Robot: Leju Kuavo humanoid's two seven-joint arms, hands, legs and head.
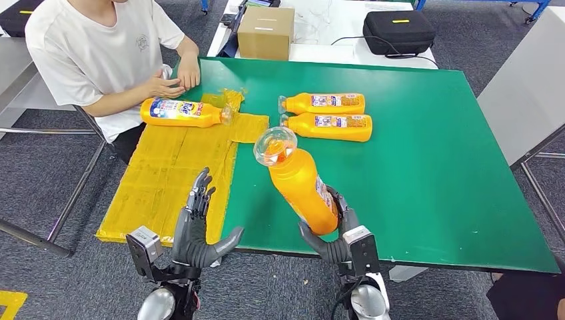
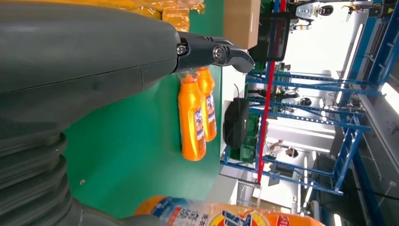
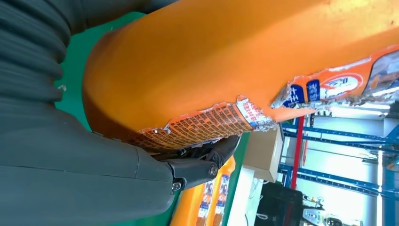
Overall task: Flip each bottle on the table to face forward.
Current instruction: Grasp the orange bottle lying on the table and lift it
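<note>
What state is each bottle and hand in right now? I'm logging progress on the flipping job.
Held bottle: lifted off the table, tilted, in the right hand.
Right hand: grips the held bottle's base.
Left hand: empty, fingers apart.
Two bottles: lying side by side on the green table, labels up.
Bottle by the person: lying on the yellow sheet, label up.

At mid-frame the held bottle (image 1: 301,190) is smooth, glossy orange plastic with a clear cap, its paper label torn and ragged in the right wrist view. The table (image 1: 433,153) top is matt green, the sheet (image 1: 166,180) at left crinkled yellow plastic, the box (image 1: 266,32) at top plain brown cardboard
</note>
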